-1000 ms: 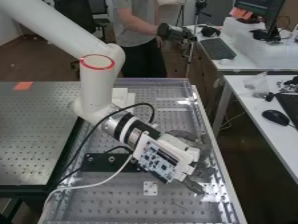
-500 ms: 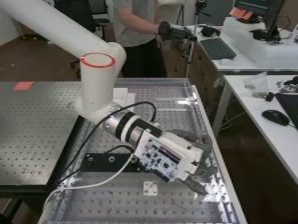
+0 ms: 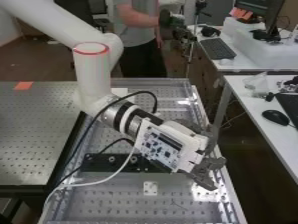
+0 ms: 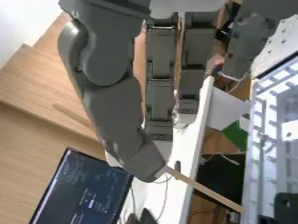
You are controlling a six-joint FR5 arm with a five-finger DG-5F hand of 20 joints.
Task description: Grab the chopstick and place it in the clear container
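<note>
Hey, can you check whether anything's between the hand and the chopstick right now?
No, nothing visible stands between them. In the wrist view, the thumb of the hand reaches right to the chopstick, which appears pinched at the thumb's tip and sticks out on one side of the thumb.

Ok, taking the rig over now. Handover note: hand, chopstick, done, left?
Hand: closed on the chopstick, over the long edge of the bench nearest the desks, fingers nearly level.
Chopstick: in the hand, sticking out past the fingertip, slanted across the wrist view.
Done: chopstick grabbed.
Left: get it over the clear container, lower, release. I'd check the grip first, since I can't tell how firm it is.
</note>
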